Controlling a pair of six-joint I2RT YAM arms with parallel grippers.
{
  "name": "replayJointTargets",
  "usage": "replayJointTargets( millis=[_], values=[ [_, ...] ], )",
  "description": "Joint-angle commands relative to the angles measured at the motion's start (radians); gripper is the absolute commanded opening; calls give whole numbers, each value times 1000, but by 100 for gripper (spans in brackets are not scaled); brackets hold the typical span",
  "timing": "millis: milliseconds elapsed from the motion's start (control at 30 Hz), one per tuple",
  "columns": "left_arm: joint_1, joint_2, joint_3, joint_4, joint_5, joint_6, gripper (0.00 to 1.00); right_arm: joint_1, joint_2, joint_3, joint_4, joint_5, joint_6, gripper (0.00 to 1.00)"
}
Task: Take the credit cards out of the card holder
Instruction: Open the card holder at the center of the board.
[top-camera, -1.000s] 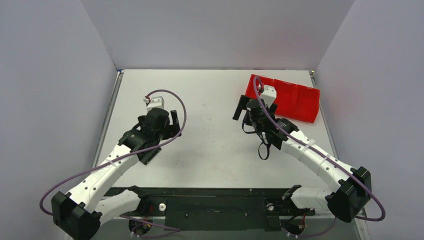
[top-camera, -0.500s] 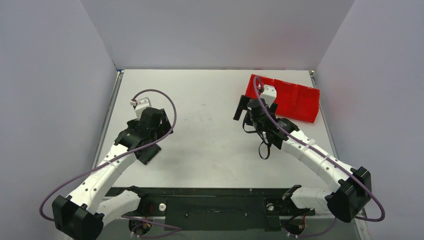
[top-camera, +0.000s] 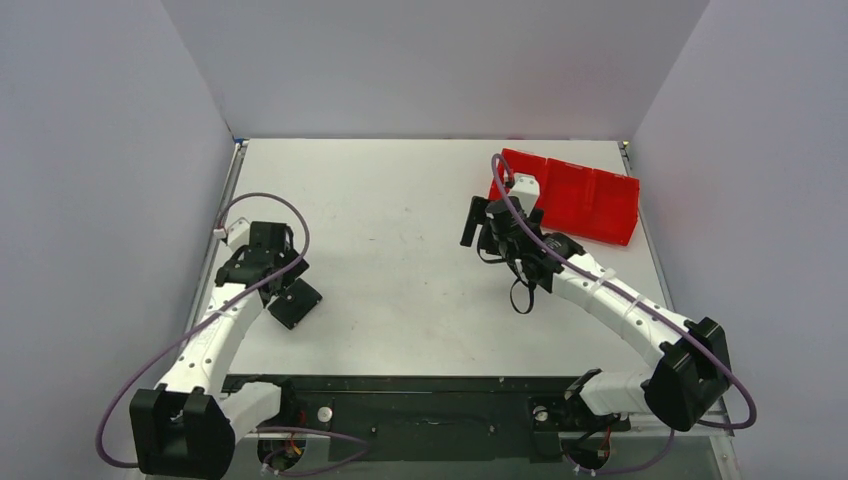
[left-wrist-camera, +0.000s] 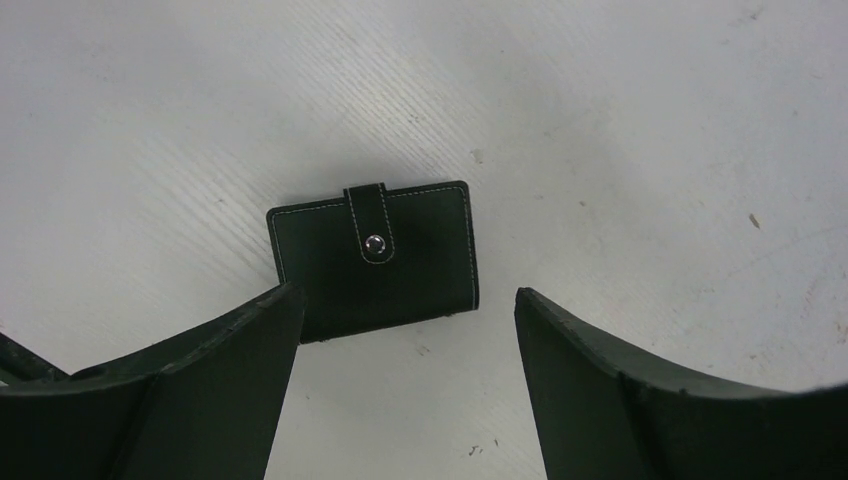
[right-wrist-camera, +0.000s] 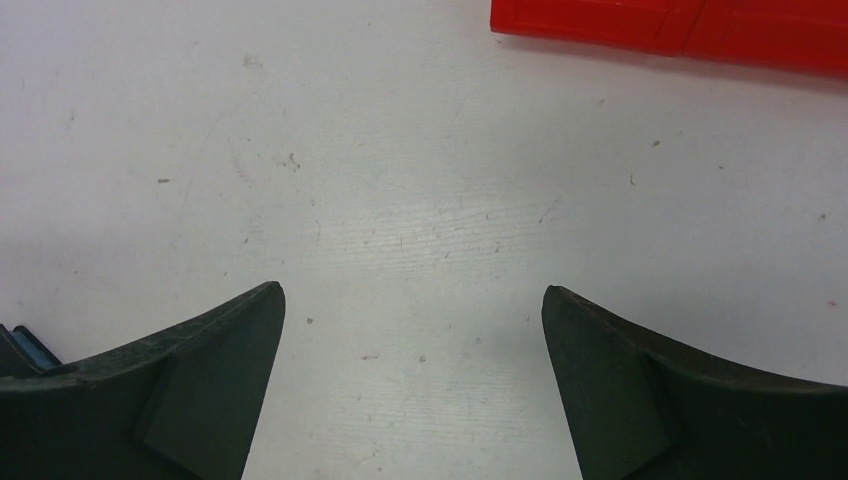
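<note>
While the left pincer (left-wrist-camera: 405, 292) gapes, the card holder (left-wrist-camera: 375, 255) — closed — lies flat.

We've got two slim arms in front of us, the left arm (top-camera: 215, 335) and the right arm (top-camera: 620, 300). Both wear white shells along the links, with black housings at every joint. We can just pick out rows of small dark dots on the white shells. The left purple cable (top-camera: 262, 195) arcs off one wrist, and the right purple cable (top-camera: 494, 175) runs along the other. There's a thin black loop (top-camera: 520, 297) under the right wrist. The black shoulder blocks (top-camera: 180, 430) are chunky and squared. Up close we see the jaws: matte black wedges, tapering to blunt tips.
</note>
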Motion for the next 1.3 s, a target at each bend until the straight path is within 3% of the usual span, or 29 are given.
replayJointTargets(
  millis=[0, 233, 733, 1267],
  values=[
    [93, 25, -46, 96, 87, -50, 72, -13, 32, 22, 42, -36, -11, 96],
    [207, 119, -137, 219, 187, -101, 59, -25, 67, 32, 46, -75, -11, 95],
    [211, 250, -182, 320, 187, -121, 49, -34, 89, 18, 49, -94, -8, 94],
    [102, 250, -65, 187, 75, -122, 46, -45, 75, -11, 69, -107, 4, 93]
  ],
)
